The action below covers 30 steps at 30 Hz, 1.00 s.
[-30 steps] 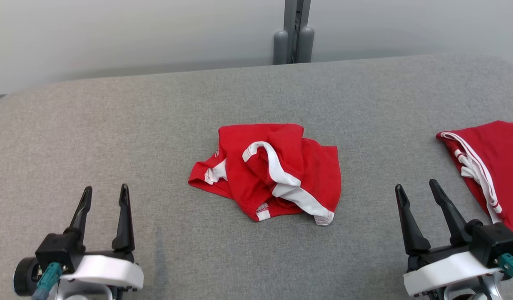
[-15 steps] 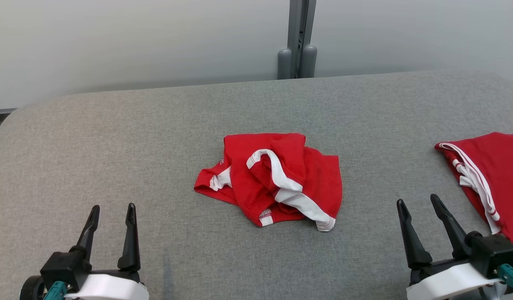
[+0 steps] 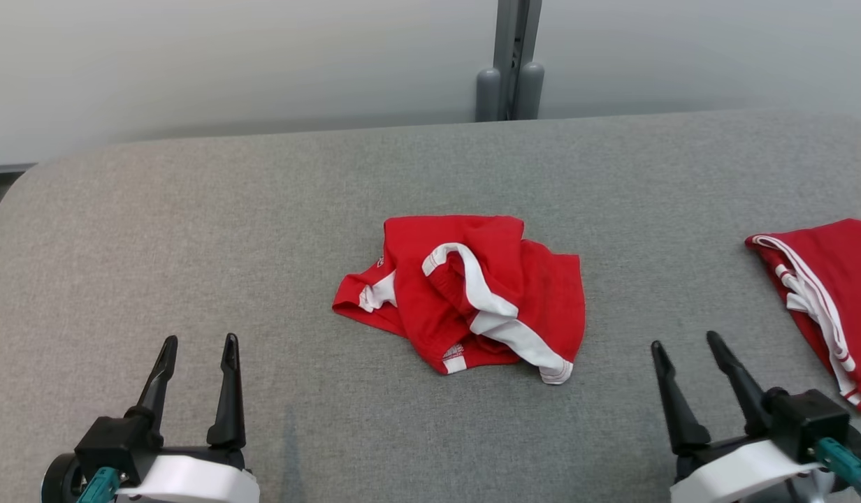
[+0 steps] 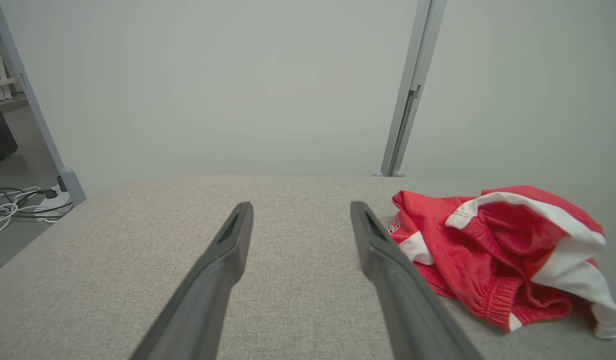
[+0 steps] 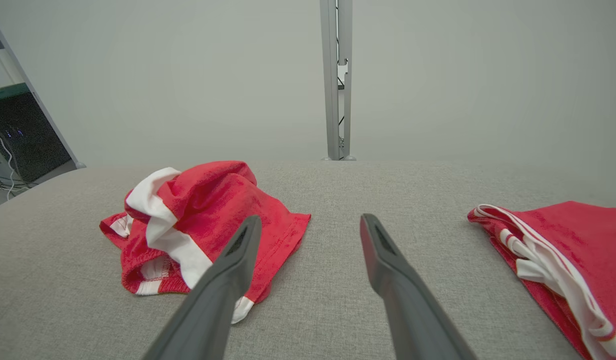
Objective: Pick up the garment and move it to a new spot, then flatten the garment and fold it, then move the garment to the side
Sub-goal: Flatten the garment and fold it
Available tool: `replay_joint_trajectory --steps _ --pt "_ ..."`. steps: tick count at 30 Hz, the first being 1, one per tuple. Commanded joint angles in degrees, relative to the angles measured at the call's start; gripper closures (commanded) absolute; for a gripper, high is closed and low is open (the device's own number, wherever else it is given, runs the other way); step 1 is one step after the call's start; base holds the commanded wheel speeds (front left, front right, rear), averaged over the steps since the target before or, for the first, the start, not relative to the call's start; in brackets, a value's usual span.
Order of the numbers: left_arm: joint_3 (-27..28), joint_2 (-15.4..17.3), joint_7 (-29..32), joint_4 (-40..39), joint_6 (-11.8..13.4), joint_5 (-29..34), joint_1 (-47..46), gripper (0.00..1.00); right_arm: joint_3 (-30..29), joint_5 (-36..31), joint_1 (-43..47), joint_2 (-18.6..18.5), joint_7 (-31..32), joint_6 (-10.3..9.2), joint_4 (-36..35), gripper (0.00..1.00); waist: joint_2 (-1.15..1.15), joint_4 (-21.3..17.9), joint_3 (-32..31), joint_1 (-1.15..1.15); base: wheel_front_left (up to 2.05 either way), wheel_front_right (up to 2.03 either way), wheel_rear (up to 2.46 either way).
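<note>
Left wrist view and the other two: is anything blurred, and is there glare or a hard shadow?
Head view: soft, even light, no glare, only a faint shadow on the grey surface beside the left gripper. Left wrist view: the crumpled garment looks soft toward its right edge. Right wrist view: the same garment is sharp.

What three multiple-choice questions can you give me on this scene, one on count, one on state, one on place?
1. How many red garments lie on the grey table? A) one B) two C) four
2. The middle garment is: A) folded flat B) bunched up C) lifted
3. Where is the other garment? A) on the robot's right B) far left C) under the first
Key: 1 B, two separate red pieces; 2 B, its folds and white band overlap; 3 A, it lies at the table's right side.
</note>
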Motion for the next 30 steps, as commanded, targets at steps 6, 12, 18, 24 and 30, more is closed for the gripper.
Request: replay_joint_trajectory --steps 6,12,18,24,30 --pt "-1.0 -0.5 -0.3 0.1 -0.5 0.5 -3.4 0.0 5.7 1.6 -3.6 -1.1 0.7 -0.01 8.3 0.0 0.0 2.5 3.1 0.0 0.0 0.0 0.0" --pt "-1.8 -1.5 -0.9 1.4 -1.2 0.9 -6.1 0.0 10.2 3.2 -8.3 -1.0 -1.2 0.0 18.9 0.0 0.0 4.5 5.4 0.0 0.0 0.0 0.0" --pt "-1.9 -2.2 -1.4 2.6 -1.9 1.1 -7.8 0.0 11.7 4.2 -13.5 -0.7 -3.9 0.0 27.9 0.55 0.0 5.6 7.1 0.0 0.0 0.0 0.0" --pt "-1.4 -2.5 -1.7 3.4 -2.2 1.3 -8.8 0.0 10.2 5.0 -15.6 -1.7 -7.1 -0.01 30.2 1.0 0.0 5.5 7.9 0.0 0.0 0.0 0.0" --pt "-1.0 -2.7 -2.0 3.7 -2.4 1.5 -8.8 0.0 6.1 3.6 -15.2 -4.0 -8.1 -0.01 28.3 1.0 0.0 4.6 8.1 0.0 0.0 0.0 0.0"
